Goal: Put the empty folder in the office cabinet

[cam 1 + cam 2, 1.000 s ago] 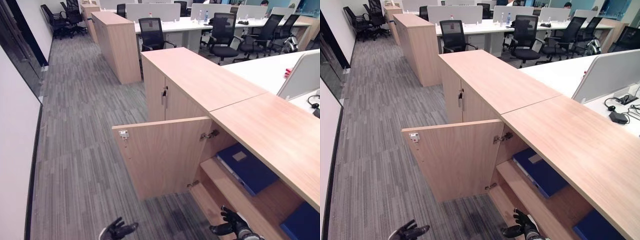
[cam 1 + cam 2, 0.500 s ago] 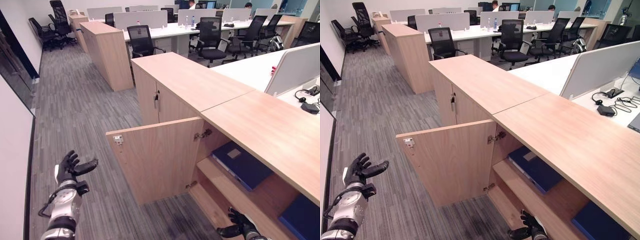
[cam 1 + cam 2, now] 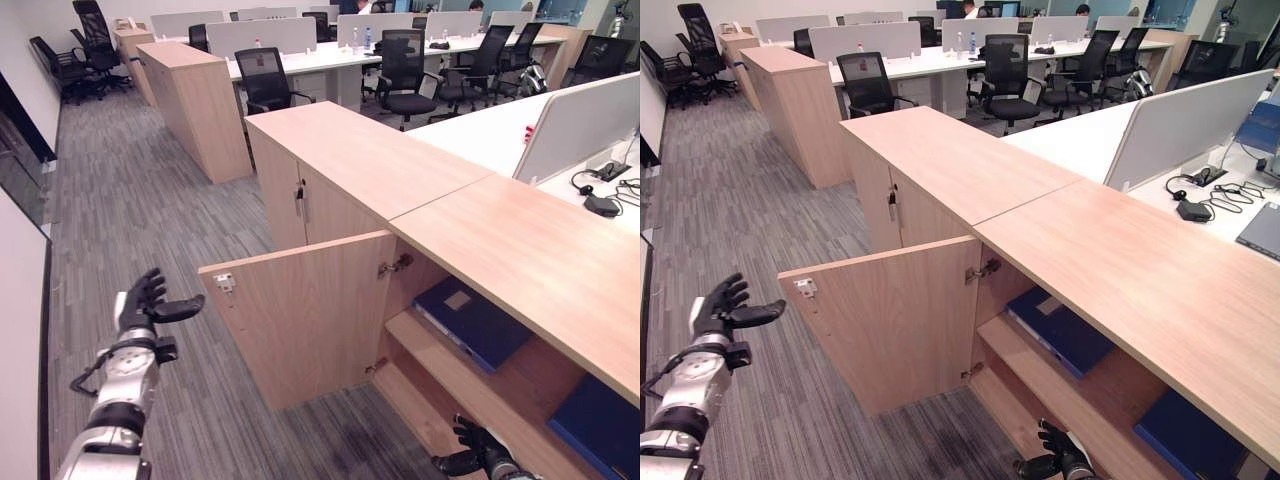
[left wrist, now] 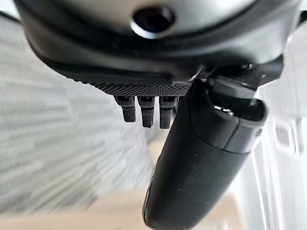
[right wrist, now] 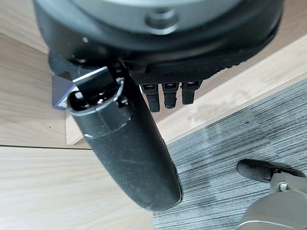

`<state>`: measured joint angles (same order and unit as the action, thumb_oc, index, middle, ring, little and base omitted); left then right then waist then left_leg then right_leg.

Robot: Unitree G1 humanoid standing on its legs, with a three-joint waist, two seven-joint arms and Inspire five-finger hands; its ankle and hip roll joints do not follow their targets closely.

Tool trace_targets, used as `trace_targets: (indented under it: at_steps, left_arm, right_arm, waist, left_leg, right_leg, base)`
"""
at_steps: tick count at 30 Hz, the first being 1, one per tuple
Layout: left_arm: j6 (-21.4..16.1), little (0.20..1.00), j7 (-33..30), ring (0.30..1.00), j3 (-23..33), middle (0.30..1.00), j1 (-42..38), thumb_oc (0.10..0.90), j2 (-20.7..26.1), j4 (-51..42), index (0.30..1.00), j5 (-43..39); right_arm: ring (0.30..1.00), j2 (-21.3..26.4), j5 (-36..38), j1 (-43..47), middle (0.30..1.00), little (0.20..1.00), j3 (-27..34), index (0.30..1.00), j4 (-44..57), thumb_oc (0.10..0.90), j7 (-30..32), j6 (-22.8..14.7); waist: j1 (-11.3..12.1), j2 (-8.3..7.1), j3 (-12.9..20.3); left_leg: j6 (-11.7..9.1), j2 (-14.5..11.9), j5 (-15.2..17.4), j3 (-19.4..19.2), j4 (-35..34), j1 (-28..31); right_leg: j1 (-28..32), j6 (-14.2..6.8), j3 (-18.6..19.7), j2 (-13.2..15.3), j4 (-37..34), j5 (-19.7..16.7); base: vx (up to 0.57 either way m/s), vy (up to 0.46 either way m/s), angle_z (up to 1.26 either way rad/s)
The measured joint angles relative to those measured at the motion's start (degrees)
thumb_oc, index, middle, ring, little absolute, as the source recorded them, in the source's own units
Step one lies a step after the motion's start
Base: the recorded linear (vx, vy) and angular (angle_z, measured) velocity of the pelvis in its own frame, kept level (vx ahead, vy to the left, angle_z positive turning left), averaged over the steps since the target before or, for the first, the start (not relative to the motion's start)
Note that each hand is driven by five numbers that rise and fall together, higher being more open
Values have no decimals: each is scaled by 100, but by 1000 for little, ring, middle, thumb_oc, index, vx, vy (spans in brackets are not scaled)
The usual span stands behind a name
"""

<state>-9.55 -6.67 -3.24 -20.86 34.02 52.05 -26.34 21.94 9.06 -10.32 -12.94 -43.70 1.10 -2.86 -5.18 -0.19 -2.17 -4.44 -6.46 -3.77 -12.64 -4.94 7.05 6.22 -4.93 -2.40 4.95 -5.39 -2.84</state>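
An open-plan office is stretching back over grey striped carpet [image 3: 150,200], with rows of white desks [image 3: 940,62] and black office chairs [image 3: 268,85] filling the far end. In the foreground a long wooden office cabinet [image 3: 520,250] is running along the right side, and its near door [image 3: 300,315] is standing swung open towards the carpet. Inside, a dark blue folder [image 3: 472,322] is lying flat on the upper shelf [image 3: 480,385], tilted slightly against the back; a second blue folder [image 3: 600,425] is sitting further right on the same level, partly cut off by the cabinet top.

The left hand [image 3: 148,305] is hovering raised over the carpet, right beside the open door, with its fingers spread loose and its thumb sticking out, holding nothing. The left wrist view is adding the straight fingers [image 4: 146,109] and the thumb close up, over blurred carpet.

The right hand [image 3: 1060,462] is showing low beside the cabinet's bottom edge, fingers relaxed and empty. The right wrist view is revealing the pale lower shelf board [image 5: 230,93] running past the fingers, meeting the carpet.

On the far table, a headset [image 3: 1185,187] is resting beside a white divider panel [image 3: 1190,125].
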Motion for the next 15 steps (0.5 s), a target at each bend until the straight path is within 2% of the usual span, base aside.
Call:
trace_targets:
  at_steps: [3,7,12,14,15]
  left_arm:
    - [10,900,90,900,-280,900,-9,800,-323,-179,900,13]
    - [28,900,-27,900,-343,900,1,800,-662,-355,900,-46]
    - [13,900,-71,900,-285,900,363,800,-1010,-1060,900,-274]
    - [-8,900,-68,900,-305,900,435,800,-1036,-1146,900,-280]
    - [-17,900,-23,900,-391,900,547,800,-1042,-1358,900,-273]
  right_arm:
    - [900,-13,-4,61,900,900,-31,900,-5,800,-4,-1]
    - [900,-27,-6,106,900,900,-35,900,-4,800,5,-1]
    - [900,-93,-10,178,900,900,-11,900,-63,800,48,14]
    - [900,-105,-10,174,900,900,-5,900,-63,800,59,16]
    - [900,-143,-12,185,900,900,-4,900,-161,800,58,23]
  waist:
    - [-24,-33,-23]
    - [-31,-53,-42]
    - [148,-27,-124]
    - [185,-23,-128]
    - [277,-26,-133]
  left_leg:
    - [1,3,1,-7,1,-5]
    - [0,3,3,-6,2,-7]
    - [11,53,7,31,2,-10]
    - [24,67,15,27,2,-7]
    - [57,99,30,44,1,-11]
  right_leg:
    - [-10,-1,6,1,0,1]
    - [-12,-5,0,1,0,4]
    - [14,-23,-11,50,0,16]
    - [15,-27,-11,62,0,15]
    - [25,-52,-15,99,0,25]
  base:
    - [0,0,0]
    - [0,0,0]
    - [-10,17,6]
    - [-3,6,2]
    - [-12,20,5]
